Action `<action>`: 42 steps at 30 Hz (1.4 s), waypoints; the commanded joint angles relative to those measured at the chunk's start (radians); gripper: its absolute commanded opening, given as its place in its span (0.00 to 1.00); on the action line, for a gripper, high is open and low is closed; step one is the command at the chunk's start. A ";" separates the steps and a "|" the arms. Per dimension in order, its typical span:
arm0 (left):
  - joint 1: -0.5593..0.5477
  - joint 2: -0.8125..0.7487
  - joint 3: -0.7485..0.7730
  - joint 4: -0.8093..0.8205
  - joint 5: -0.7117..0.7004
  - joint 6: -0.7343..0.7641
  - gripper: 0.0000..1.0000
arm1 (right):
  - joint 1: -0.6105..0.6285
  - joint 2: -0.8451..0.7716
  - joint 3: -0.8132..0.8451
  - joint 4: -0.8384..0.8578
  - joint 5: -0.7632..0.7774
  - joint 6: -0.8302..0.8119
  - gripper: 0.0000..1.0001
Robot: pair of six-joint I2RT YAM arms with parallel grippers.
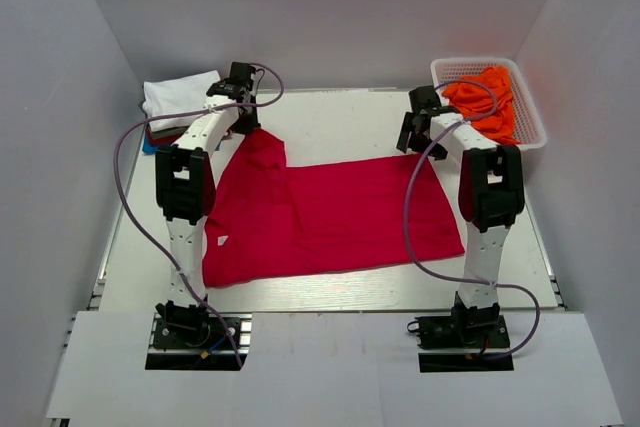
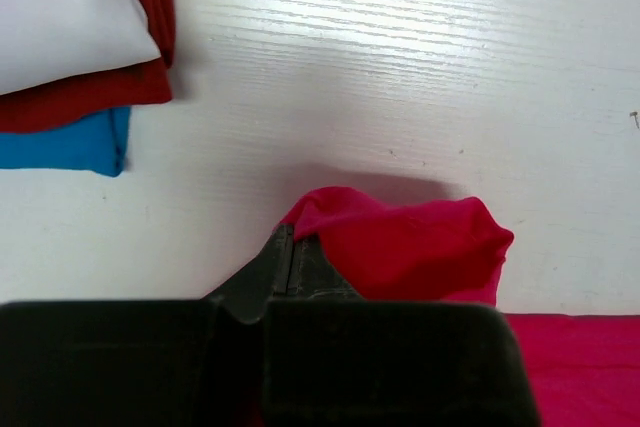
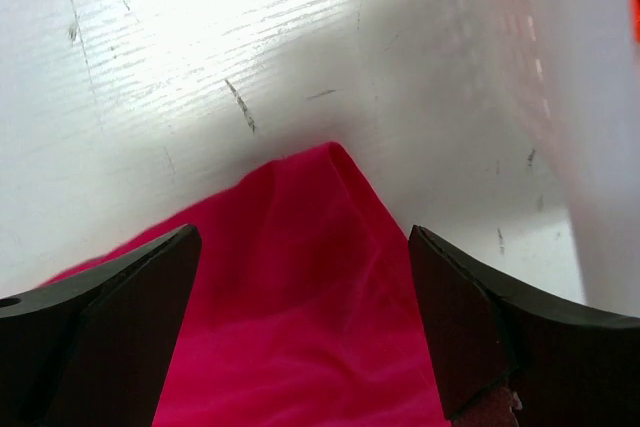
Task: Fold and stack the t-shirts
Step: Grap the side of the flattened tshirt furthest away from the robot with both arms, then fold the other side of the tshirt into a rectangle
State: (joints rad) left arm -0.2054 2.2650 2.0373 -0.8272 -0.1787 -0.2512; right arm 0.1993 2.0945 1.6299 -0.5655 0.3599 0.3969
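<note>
A crimson-red soft short-sleeved t-shirt (image 1: 340, 212) lies spread across the middle of the white wood-grain table (image 1: 330, 112). Its small white neck label (image 1: 222, 240) shows at the near left. Farther back on the left, the left gripper (image 2: 297, 262) is clamped tight on a bunched corner of that shirt, and the cloth puffs up just beyond the fingers. On the right, the right gripper (image 3: 303, 237) hangs with its jaws spread wide over the shirt's far right corner; whether it touches the cloth is hard to say. At the far left sits a stack: a folded white t-shirt (image 1: 180, 97) on a dark red t-shirt (image 2: 90, 97) on a blue t-shirt (image 2: 60, 142). At the far right, a white plastic lattice basket (image 1: 450, 67) holds crumpled orange t-shirts (image 1: 485, 102).
</note>
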 commanded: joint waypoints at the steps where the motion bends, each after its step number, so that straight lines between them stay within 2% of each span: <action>1: 0.004 -0.104 0.015 -0.024 -0.038 0.040 0.00 | -0.003 0.012 0.047 0.042 0.053 0.075 0.90; 8: 0.004 -0.113 0.015 -0.055 -0.058 0.030 0.00 | 0.002 0.071 0.059 0.094 0.030 0.072 0.89; 15: 0.004 -0.191 -0.112 -0.044 -0.047 -0.014 0.00 | 0.003 0.094 0.039 0.139 0.017 0.088 0.83; 21: 0.004 -0.297 -0.230 -0.021 -0.038 -0.062 0.00 | 0.006 0.101 0.021 0.170 0.044 0.092 0.66; 22: 0.004 -0.311 -0.262 -0.021 -0.038 -0.062 0.00 | 0.003 0.101 0.013 0.176 0.044 0.091 0.62; 23: 0.004 -0.324 -0.278 -0.012 -0.038 -0.062 0.00 | 0.003 0.101 0.012 0.174 0.040 0.091 0.49; 24: 0.004 -0.338 -0.291 -0.012 -0.038 -0.075 0.00 | 0.005 0.098 0.010 0.174 0.040 0.083 0.45; 25: 0.004 -0.352 -0.317 -0.012 -0.038 -0.086 0.00 | 0.003 0.095 0.010 0.168 0.039 0.088 0.36; 26: 0.004 -0.381 -0.331 -0.012 -0.038 -0.086 0.00 | 0.005 0.091 0.007 0.164 0.040 0.085 0.21; 28: 0.004 -0.413 -0.386 -0.012 -0.038 -0.120 0.00 | 0.008 0.053 -0.033 0.173 0.050 0.089 0.03; 29: 0.004 -0.453 -0.411 -0.012 -0.038 -0.132 0.00 | 0.017 0.026 -0.051 0.193 0.056 0.089 0.00; 37: 0.004 -0.679 -0.741 0.019 -0.016 -0.310 0.00 | 0.028 -0.175 -0.234 0.254 0.093 0.069 0.00; 42: -0.009 -0.886 -0.963 0.028 0.017 -0.398 0.00 | 0.028 -0.325 -0.378 0.269 0.093 0.071 0.00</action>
State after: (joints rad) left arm -0.2077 1.5032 1.1576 -0.8124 -0.1909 -0.5632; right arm 0.2249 1.8736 1.2991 -0.3325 0.4202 0.4644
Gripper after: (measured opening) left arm 0.022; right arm 0.012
